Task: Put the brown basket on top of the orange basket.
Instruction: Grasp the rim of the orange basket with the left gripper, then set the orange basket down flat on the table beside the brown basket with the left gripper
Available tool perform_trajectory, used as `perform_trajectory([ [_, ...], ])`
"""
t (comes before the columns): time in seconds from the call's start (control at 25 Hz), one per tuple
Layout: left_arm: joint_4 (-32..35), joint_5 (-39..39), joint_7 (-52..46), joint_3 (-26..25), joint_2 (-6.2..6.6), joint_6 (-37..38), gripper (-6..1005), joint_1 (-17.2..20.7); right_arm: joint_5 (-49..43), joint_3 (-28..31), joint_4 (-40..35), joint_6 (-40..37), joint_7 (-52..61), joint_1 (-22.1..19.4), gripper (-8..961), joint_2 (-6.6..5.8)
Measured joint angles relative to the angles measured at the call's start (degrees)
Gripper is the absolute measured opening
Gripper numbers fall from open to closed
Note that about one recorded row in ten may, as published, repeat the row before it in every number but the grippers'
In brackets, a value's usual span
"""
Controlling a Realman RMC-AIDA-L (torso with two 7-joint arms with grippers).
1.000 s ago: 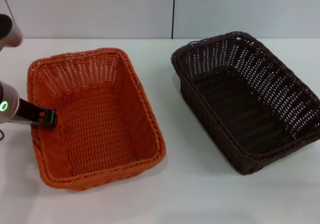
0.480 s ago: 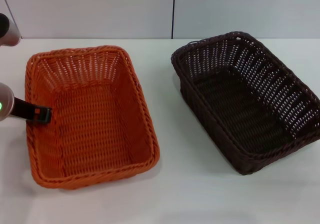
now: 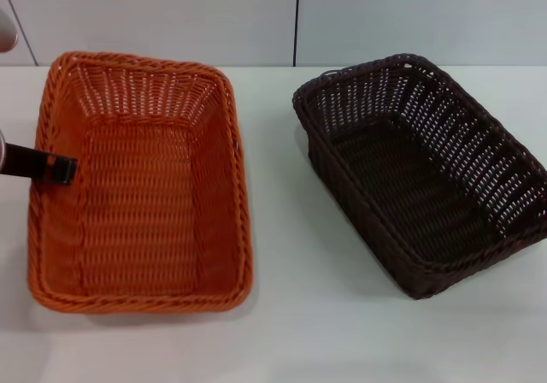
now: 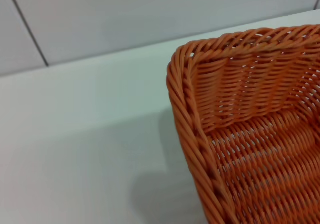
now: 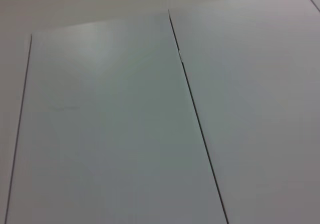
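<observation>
The orange basket is at the left of the white table, its long side running front to back. My left gripper reaches in from the left edge and is shut on the basket's left rim, with one black finger inside the wall. The left wrist view shows a braided corner of the orange basket close up. The brown basket sits apart at the right, turned at an angle, empty. My right gripper is out of view; its wrist view shows only wall panels.
The white table has a bare strip between the two baskets and along the front. A grey panelled wall stands right behind the table.
The orange basket has turned from an angled pose to straight and moved left and back with my left gripper on its rim. It now looks larger, as if raised. The brown basket has not moved.
</observation>
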Motion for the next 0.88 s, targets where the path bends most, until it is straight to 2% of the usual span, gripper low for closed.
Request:
perform_trajectory([
  [0.08,-3.1,0.0,3.8,-0.5,0.08,-1.7,233,0.1,-0.2,0.0,0.0,0.0,0.0,0.0,817,0.00],
  [0.16,-3.1,0.0,3.8,-0.5,0.08,-1.7,232,0.1,-0.7,-0.1,-0.2,0.0,0.1,0.0,817,0.00],
  [0.2,-5.6,-0.1,6.7,-0.8,0.08,-3.5,231,-0.1,-0.9,-0.1,-0.3,-0.2,0.1,0.0,817,0.01],
  [0.44,-7.2,-0.1,8.5,-1.1,0.11,-4.4,201,-0.3,-1.5,-0.1,-0.2,-0.1,0.0,0.2,816,0.09],
  [0.48,-9.8,-0.3,11.5,-1.2,0.11,-5.7,196,-0.7,-1.5,0.0,-0.2,-0.1,0.0,0.2,816,0.08],
  [0.88,-17.4,-0.3,20.1,-0.6,0.07,-10.1,152,-2.2,-1.5,0.0,-0.3,-0.7,0.2,0.1,817,0.15],
])
